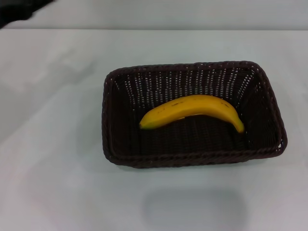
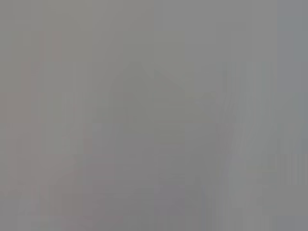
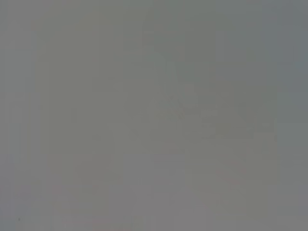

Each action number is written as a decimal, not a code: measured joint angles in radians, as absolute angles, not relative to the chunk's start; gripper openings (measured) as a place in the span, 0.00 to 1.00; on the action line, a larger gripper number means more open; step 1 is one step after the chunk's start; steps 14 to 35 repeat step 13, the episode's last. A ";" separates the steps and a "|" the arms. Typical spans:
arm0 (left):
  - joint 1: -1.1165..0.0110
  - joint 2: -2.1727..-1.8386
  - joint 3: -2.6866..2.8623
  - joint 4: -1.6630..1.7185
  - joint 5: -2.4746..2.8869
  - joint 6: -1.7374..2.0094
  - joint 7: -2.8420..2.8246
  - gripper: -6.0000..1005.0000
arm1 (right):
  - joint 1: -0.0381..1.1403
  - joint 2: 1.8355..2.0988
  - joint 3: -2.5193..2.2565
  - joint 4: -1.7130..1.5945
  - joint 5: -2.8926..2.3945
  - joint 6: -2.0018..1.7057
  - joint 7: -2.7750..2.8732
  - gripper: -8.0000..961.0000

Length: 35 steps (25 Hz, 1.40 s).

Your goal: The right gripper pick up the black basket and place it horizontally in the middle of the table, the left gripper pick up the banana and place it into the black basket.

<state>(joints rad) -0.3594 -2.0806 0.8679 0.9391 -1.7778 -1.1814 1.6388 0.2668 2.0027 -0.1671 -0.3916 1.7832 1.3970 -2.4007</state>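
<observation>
Head view: the black basket (image 1: 192, 113) sits on the white table (image 1: 53, 159), slightly right of the frame centre, with its long side running left to right across the picture. The banana (image 1: 192, 111) lies inside it on the woven floor, its long axis also left to right, arched upward toward the far wall. One end points to the lower left of the basket interior and the other, darker end to the right. The banana rests clear of all four walls. Neither the left gripper nor the right gripper appears in this view, so no direction from either one to the banana or basket can be given, and which arm is nearer cannot be determined. Judged from this layout, both placements of the task appear complete, and no further approach seems called for. The table is smooth, flat and uniform. A dark shape occupies the upper left corner of the frame; what it is cannot be told.

Left wrist view: the frame shows only a featureless grey field. The left gripper is not visible, but it is open.

Right wrist view: likewise a plain grey field. The right gripper is not visible, but it is open too.
</observation>
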 joint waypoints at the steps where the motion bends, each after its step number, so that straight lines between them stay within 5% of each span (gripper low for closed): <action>1: -0.343 -2.080 0.868 0.903 -1.844 -1.185 1.708 0.84 | 0.267 2.003 -0.167 -0.392 1.785 1.397 -2.401 0.72; 13: -0.270 -2.084 0.877 0.538 -2.294 -1.285 2.319 0.84 | 0.289 2.003 -0.167 -0.389 1.793 1.391 -2.400 0.72; 35: -0.270 -2.084 0.877 0.538 -2.294 -1.285 2.319 0.84 | 0.289 2.003 -0.167 -0.389 1.793 1.391 -2.400 0.72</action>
